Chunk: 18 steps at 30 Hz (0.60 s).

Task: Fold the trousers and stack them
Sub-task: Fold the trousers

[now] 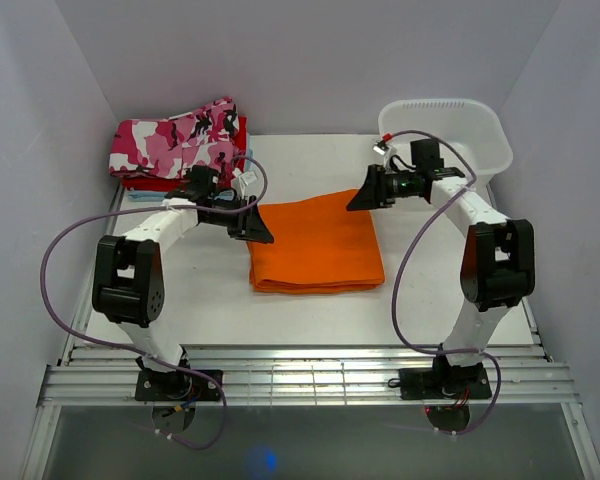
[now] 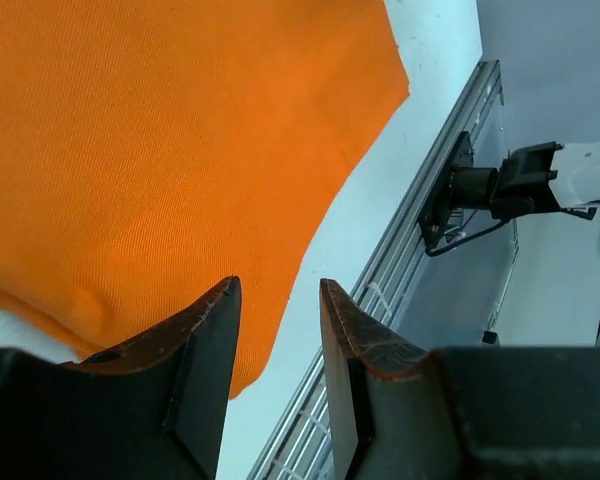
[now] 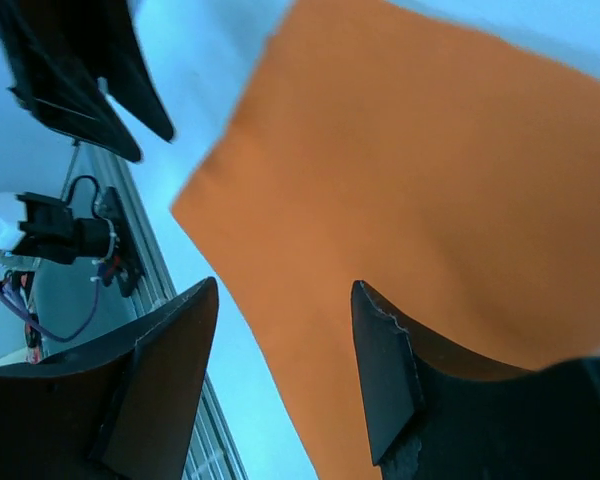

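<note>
Clothes sit piled at the upper left of the top view: a pink, white and black camouflage garment [image 1: 175, 140] lies on a red garment [image 1: 138, 183]. Just right of that pile, the left gripper [image 1: 252, 228] hovers at the left edge of the trousers [image 1: 315, 245]. Its wrist view shows the jaws parted a moderate way with nothing between them.

The trousers lie at the centre of the table [image 1: 210, 300], folded into 1 neat orange rectangle with layered edges along the lower side. At their upper right corner the right gripper [image 1: 363, 197] hangs with its jaws parted fairly wide, also empty in its wrist view. The white tub [image 1: 450, 125] stands at the upper right.

Folding appears complete, since no loose legs show. Stacking appears not yet done: the trousers are close beside the pile, not on it, so carrying them onto it is probably what remains.
</note>
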### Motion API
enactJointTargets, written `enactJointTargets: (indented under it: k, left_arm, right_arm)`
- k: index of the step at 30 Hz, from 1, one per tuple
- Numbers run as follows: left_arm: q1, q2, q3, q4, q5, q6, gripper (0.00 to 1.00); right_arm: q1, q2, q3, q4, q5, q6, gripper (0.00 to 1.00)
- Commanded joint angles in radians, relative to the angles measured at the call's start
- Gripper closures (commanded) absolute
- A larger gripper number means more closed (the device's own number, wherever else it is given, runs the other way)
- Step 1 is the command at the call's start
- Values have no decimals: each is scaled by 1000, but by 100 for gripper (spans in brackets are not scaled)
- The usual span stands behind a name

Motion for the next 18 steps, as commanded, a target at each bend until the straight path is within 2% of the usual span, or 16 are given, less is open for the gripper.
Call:
enactJointTargets:
  k: [1,4,6,10,14,18]
  left_arm:
    - [2,32,-40,49,-98,-113,52]
    - [2,41,-54,69,-275,-138,47]
    - [2,49,-59,81,-307,-145,45]
    - [-1,76,-57,92,-382,-155,44]
    - [-3,115,-51,98,-311,-150,46]
    - [-1,158,-45,104,-258,-158,47]
  right_arm:
    - [-97,-12,-34,-365,42,-299,38]
    - [-167,-50,-97,-364,174,-315,34]
    - [-186,-62,-128,-339,258,-315,34]
    - [-201,-56,-201,-255,287,-272,33]
    - [-201,14,-229,-198,281,-226,39]
    - [-200,53,-272,-168,234,-180,40]
